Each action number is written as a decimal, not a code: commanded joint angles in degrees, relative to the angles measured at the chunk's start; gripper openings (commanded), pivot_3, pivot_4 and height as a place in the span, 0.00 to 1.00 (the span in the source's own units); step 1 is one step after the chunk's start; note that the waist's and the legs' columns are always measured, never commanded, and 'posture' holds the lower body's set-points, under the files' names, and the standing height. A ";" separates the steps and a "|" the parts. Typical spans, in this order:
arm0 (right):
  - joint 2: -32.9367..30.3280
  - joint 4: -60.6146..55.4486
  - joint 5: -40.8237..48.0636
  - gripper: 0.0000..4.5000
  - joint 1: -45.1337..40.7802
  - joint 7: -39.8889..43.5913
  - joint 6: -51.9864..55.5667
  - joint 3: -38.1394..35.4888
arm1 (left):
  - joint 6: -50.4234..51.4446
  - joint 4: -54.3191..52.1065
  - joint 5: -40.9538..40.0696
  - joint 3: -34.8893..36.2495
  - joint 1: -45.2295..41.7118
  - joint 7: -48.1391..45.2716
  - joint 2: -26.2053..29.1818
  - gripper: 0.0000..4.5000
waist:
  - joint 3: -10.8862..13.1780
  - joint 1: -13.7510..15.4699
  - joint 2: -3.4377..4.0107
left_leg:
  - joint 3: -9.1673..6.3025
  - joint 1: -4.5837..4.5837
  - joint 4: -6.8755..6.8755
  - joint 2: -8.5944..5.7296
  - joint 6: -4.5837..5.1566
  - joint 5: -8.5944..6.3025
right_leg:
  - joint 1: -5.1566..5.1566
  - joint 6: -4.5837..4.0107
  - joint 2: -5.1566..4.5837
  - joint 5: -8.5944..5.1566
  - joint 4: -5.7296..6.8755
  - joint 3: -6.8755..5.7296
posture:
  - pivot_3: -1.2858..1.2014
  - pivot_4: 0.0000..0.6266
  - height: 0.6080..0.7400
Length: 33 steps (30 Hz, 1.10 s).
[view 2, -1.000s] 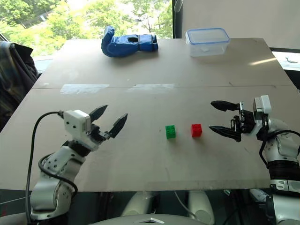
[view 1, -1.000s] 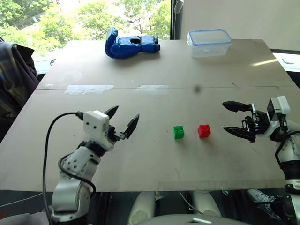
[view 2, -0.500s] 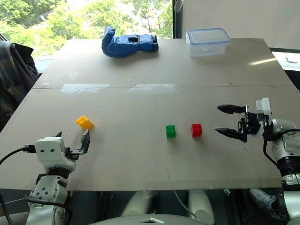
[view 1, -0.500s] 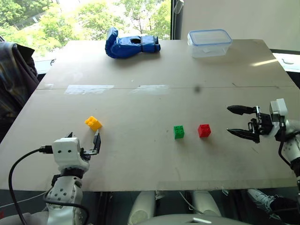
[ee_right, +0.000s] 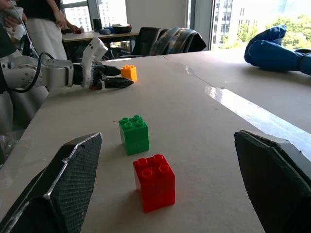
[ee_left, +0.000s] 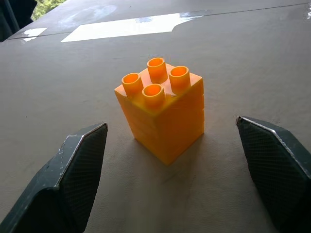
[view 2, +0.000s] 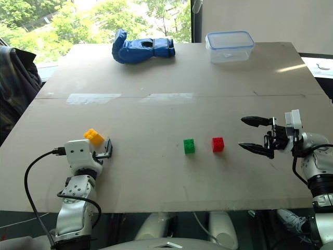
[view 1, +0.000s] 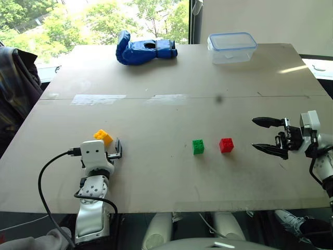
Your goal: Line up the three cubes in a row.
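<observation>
Reaching along the bare brown tabletop (view 1: 166,78), the left gripper (ee_left: 180,160) has its two black fingers spread apart, one to each side of the small yellow plastic building-block cube (ee_left: 160,114), which stands upright on its studded-top base just ahead of the fingertips without touching either. That yellow cube (view 1: 103,137) sits well to the left of the other two. Near the table's middle, the green studded plastic cube (view 1: 198,146) and the red studded plastic cube (view 1: 226,145) stand side by side with a small gap between them, green on the left. The right gripper (view 1: 269,136) hovers to the right of the red cube, pointing toward it, its fingers also wide apart and holding nothing. At the far edge lie a blue padded glove (view 1: 143,48) and a clear lidded plastic container (view 1: 232,47).
</observation>
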 commanded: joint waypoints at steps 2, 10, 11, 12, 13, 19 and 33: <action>-1.21 -1.78 1.05 1.00 -0.04 3.03 -0.84 -0.92 | 1.46 1.50 0.13 -0.84 -2.34 3.40 -2.30 0.97 | -0.01 0.12 0.01 | 0.00 0.00 0.00 0.00 0.00 0.00 | 0.00 0.00 0.01 0.00 0.00 0.00 | 0.52 0.24 1.00; -1.48 -2.30 1.09 1.00 0.48 3.03 -0.87 -1.33 | 7.28 1.65 2.78 -1.17 -6.80 11.88 -7.12 0.97 | -0.06 1.29 0.09 | -0.05 0.00 0.00 -0.07 -0.01 0.01 | 0.02 0.01 0.07 0.00 0.03 -0.07 | 0.52 0.24 1.00; -1.52 -2.38 1.07 1.00 0.52 3.03 -0.83 -1.41 | 7.71 1.41 2.73 -1.11 -7.01 12.36 -7.40 0.97 | -0.07 1.28 0.11 | -0.05 0.01 0.00 -0.08 -0.02 0.01 | 0.03 0.01 0.07 0.00 0.03 -0.07 | 0.52 0.24 1.00; -1.55 -2.40 1.07 1.00 0.52 3.03 -0.81 -1.46 | 8.00 1.23 2.66 -1.07 -7.15 12.66 -7.59 0.97 | -0.08 1.27 0.13 | -0.05 0.02 0.00 -0.09 -0.02 0.01 | 0.04 0.01 0.07 0.00 0.03 -0.07 | 0.52 0.24 1.00; -1.58 -2.59 1.07 1.00 0.61 3.03 -0.77 -1.50 | 8.63 1.05 2.53 -0.79 -7.34 13.22 -7.89 0.97 | -0.11 1.23 0.18 | -0.05 0.03 0.00 -0.09 -0.01 0.01 | 0.04 0.01 0.08 0.00 0.04 -0.07 | 0.52 0.24 1.00; -1.32 -3.59 0.81 1.00 0.82 3.03 -0.32 -1.79 | 11.60 1.21 3.27 0.66 -8.18 16.95 -8.45 0.70 | -0.12 1.20 0.20 | -0.05 0.06 0.00 -0.10 -0.02 0.01 | 0.06 0.01 0.12 0.00 0.06 -0.07 | 0.52 0.24 1.00; -1.34 -3.49 0.80 1.00 1.07 3.03 -0.25 -2.35 | 4.18 6.07 -4.07 -3.31 -8.81 -4.20 1.81 0.44 | -0.23 1.19 0.40 | -0.06 0.12 0.00 -0.11 -0.07 0.05 | 0.06 -0.01 0.17 0.00 0.15 -0.08 | 0.52 0.24 1.00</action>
